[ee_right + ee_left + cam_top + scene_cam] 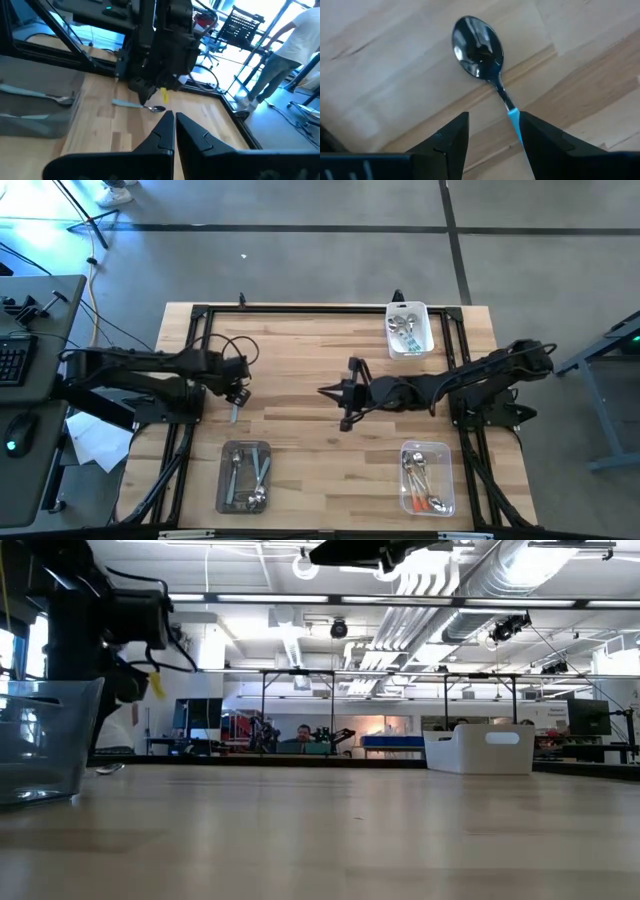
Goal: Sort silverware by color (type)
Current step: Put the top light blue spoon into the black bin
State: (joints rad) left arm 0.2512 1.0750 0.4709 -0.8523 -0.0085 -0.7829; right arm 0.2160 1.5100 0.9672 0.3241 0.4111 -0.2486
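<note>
A light-blue-handled spoon lies flat on the wood left of the table's centre, and it also shows in the right wrist view. My left gripper is open right over it, one finger on each side of the blue handle. My right gripper is shut and empty, hovering over the table's centre and pointing at the left arm. More spoons lie in three tubs. My left gripper comes at the spoon's blue handle from above, the fingers standing across it. The handle runs close along the inner edge of one finger. Whether that finger touches it, I cannot tell. The spoon lies flat on the table.
A white tub of silver spoons stands at the far right. A clear tub with blue-handled spoons is near left, and a clear tub with orange-handled spoons is near right. A person stands beyond the table.
</note>
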